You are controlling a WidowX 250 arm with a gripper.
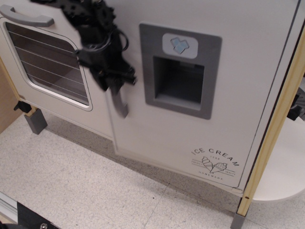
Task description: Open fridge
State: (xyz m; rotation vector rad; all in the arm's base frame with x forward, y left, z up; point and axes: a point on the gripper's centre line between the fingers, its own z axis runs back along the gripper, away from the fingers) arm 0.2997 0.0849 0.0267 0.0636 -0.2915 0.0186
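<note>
The fridge (pixel 205 129) is a large white door with a grey recessed ice-dispenser panel (pixel 180 70) and an "ICE CREAM" print (pixel 215 160) at the lower right. Its curved grey vertical handle (pixel 119 104) runs along its left edge. My black gripper (pixel 110 80) is shut on the upper part of that handle; only the handle's lower end shows below it. The door's left edge stands swung out a little from the cabinet and covers part of the neighbouring door's right side.
To the left is a smaller white door with a window showing wire racks (pixel 47 62) and a grey horizontal handle (pixel 26 18). A wooden post (pixel 274 129) bounds the fridge on the right. A speckled floor (pixel 95 186) lies in front.
</note>
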